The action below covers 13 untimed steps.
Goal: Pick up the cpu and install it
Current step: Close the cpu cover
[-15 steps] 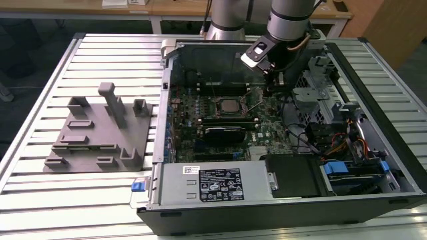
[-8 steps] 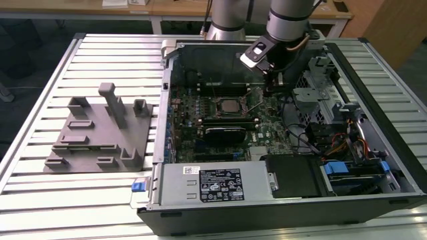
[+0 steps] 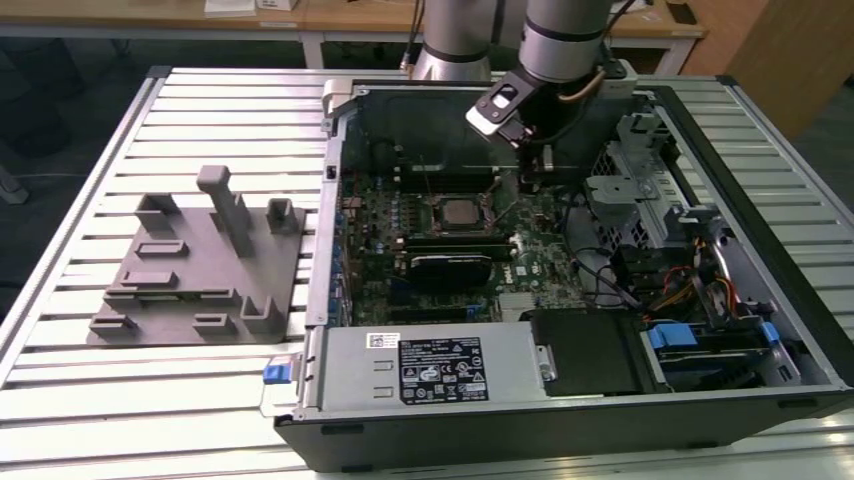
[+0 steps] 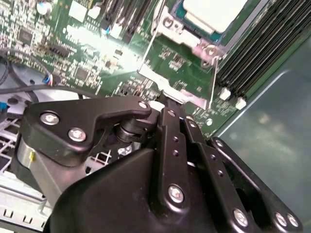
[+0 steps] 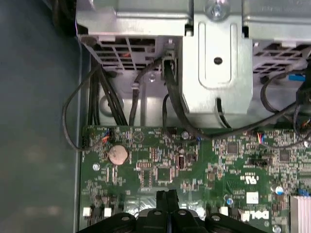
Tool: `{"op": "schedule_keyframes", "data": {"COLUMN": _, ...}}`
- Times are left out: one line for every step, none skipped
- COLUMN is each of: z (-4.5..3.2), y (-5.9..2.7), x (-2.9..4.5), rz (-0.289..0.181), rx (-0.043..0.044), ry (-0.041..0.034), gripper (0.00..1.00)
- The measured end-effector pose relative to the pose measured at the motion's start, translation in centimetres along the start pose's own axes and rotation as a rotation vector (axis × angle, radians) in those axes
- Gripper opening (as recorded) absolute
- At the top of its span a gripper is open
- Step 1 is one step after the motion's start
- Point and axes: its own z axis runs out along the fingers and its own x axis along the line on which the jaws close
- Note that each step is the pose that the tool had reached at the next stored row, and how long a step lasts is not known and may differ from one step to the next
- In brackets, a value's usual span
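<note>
An open computer case [image 3: 561,425] lies on its side on the slatted metal tabletop [image 3: 227,110], with its green motherboard [image 3: 541,250] facing up. The cpu [image 3: 458,211] sits in the socket near the middle of that board, silvery top upward, and a metal retaining frame [image 4: 187,41] runs round its edge. In the second wrist view the cpu [image 4: 214,12] lies just beyond the fingertips, beside a row of black memory slots [image 4: 262,48].

The arm reaches down from the far side into the case. Its claw [image 3: 545,162] hangs over the board a little toward the exterior view's right of the cpu and apart from it. In both wrist views the claw [image 4: 165,99] [image 5: 167,195] has its two black fingers drawn together, with nothing visible between them. Whether the tips touch the frame's metal tab below them I cannot tell.

On the exterior view's left a grey plastic fixture [image 3: 200,270] with upright blocks stands on the tabletop, close beside the case. A round coin battery [image 5: 117,154] shows on the board in the first wrist view.
</note>
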Motion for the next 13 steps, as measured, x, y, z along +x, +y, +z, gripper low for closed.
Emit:
{"op": "schedule_keyframes", "data": {"z": -0.01, "y": -0.24, "x": 0.00, "rz": 0.001, "rx": 0.0000, "ry": 0.0000, "gripper": 0.11}}
{"op": "schedule_keyframes", "data": {"z": -0.02, "y": -0.49, "x": 0.00, "rz": 0.002, "rx": 0.0000, "ry": 0.0000, "gripper": 0.11}}
{"op": "schedule_keyframes", "data": {"z": -0.03, "y": -0.77, "x": -0.01, "rz": 0.003, "rx": 0.0000, "ry": 0.0001, "gripper": 0.11}}
{"op": "schedule_keyframes", "data": {"z": -0.04, "y": -1.05, "x": -0.01, "rz": 0.003, "rx": 0.0001, "ry": 0.0001, "gripper": 0.11}}
{"op": "schedule_keyframes", "data": {"z": -0.05, "y": -1.33, "x": -0.01, "rz": 0.004, "rx": 0.0001, "ry": 0.0002, "gripper": 0.11}}
{"op": "schedule_keyframes", "data": {"z": -0.07, "y": -1.61, "x": -0.01, "rz": 0.005, "rx": 0.0001, "ry": 0.0001, "gripper": 0.11}}
{"op": "schedule_keyframes", "data": {"z": -0.08, "y": -1.93, "x": -0.02, "rz": 0.005, "rx": 0.0001, "ry": 0.0002, "gripper": 0.11}}
{"op": "schedule_keyframes", "data": {"z": -0.09, "y": -2.23, "x": -0.02, "rz": 0.006, "rx": 0.0001, "ry": 0.0002, "gripper": 0.11}}
{"op": "schedule_keyframes", "data": {"z": -0.10, "y": -2.55, "x": -0.02, "rz": 0.007, "rx": 0.0001, "ry": 0.0002, "gripper": 0.11}}
{"op": "schedule_keyframes", "data": {"z": -0.12, "y": -2.88, "x": -0.03, "rz": 0.007, "rx": 0.0001, "ry": 0.0001, "gripper": 0.11}}
{"op": "schedule_keyframes", "data": {"z": -0.13, "y": -3.18, "x": -0.03, "rz": 0.008, "rx": 0.0001, "ry": 0.0001, "gripper": 0.11}}
{"op": "schedule_keyframes", "data": {"z": -0.13, "y": -3.46, "x": -0.03, "rz": 0.009, "rx": 0.0001, "ry": 0.0002, "gripper": 0.11}}
{"op": "schedule_keyframes", "data": {"z": -0.14, "y": -3.72, "x": -0.03, "rz": 0.010, "rx": 0.0001, "ry": 0.0002, "gripper": 0.11}}
